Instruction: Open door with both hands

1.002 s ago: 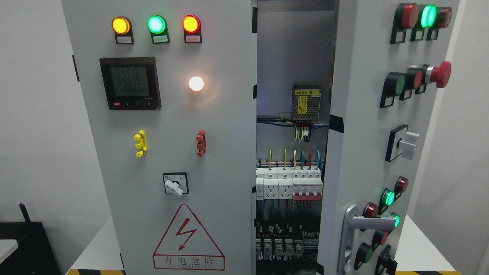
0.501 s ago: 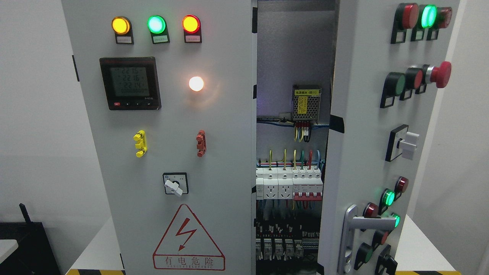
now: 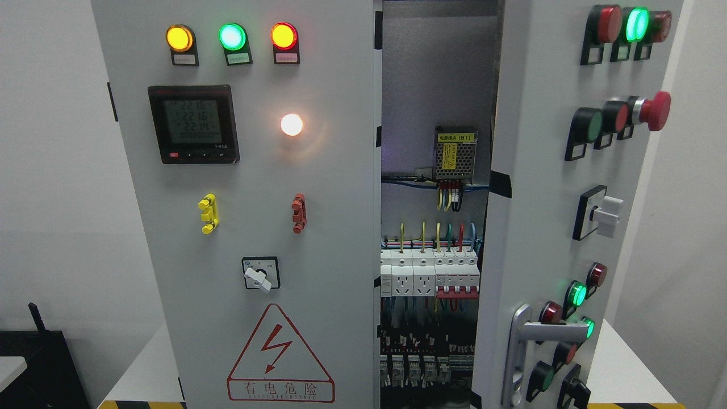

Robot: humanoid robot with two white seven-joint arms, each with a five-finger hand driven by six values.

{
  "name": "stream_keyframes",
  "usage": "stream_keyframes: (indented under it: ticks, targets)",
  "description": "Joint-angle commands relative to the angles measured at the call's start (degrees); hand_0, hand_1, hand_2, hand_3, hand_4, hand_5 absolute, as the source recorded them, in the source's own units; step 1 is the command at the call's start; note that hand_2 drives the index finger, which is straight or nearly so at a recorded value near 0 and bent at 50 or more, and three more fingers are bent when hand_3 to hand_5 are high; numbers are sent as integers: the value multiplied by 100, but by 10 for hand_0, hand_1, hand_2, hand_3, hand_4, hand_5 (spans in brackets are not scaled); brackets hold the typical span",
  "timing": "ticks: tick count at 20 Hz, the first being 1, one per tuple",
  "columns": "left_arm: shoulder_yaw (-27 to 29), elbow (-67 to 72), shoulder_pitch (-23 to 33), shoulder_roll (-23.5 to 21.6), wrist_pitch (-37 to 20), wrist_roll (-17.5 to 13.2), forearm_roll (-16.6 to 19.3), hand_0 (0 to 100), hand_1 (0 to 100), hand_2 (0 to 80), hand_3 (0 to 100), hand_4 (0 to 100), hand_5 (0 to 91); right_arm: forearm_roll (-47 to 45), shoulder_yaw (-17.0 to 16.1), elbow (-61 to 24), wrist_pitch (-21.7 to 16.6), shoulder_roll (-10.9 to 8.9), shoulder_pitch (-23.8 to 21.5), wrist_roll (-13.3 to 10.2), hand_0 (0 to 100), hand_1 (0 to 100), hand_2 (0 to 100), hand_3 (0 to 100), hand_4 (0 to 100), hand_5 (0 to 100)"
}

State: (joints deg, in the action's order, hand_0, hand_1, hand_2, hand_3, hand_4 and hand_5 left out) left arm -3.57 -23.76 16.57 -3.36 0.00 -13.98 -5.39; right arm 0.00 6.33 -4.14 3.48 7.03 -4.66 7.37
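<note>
We see the electrical cabinet with its right door (image 3: 545, 187) already swung partway out, its silver handle (image 3: 525, 341) low on the near edge, and the left door (image 3: 250, 227) shut. Between them the breakers (image 3: 429, 275) and wiring show through the gap. Since a second ago nothing has moved except a digit on the meter (image 3: 193, 124); the door sits at the same angle. Neither of our hands is in view, so we cannot tell whether they are released or clenched. We judge the opening stalled or perhaps finished on this side, though the lower edge is cropped
</note>
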Motion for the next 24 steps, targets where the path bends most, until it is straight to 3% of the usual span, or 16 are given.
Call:
stream_keyframes:
  ticks: [1,5,8,14,19,24]
  targets:
    - [706,-5466,1646,-1087,-8,-184,-935,0,0,0,0,0,0,-70,0,1,4,0,0,1,381,0,0,0,0,0]
    - [1839,-7683,2341,-1780,-70,-184,-2357,0,0,0,0,0,0,-62,0,-8,4,0,0,1,381,0,0,0,0,0]
    - [2736,-8354,2632,-2396,-236,-193,-3430,0,0,0,0,0,0,-62,0,1,-5,0,0,1,380,0,0,0,0,0]
    - [4064,-8488,2878,-4153,-237,-947,-5760,0,0,0,0,0,0,-62,0,1,4,0,0,1,380,0,0,0,0,0]
    - [4593,-8496,2931,-4928,-193,-2107,-6772,0,0,0,0,0,0,-62,0,1,4,0,0,1,380,0,0,0,0,0]
    - [4716,-8470,2940,-5902,-175,-2583,-7379,0,0,0,0,0,0,-62,0,1,-5,0,0,1,380,0,0,0,0,0]
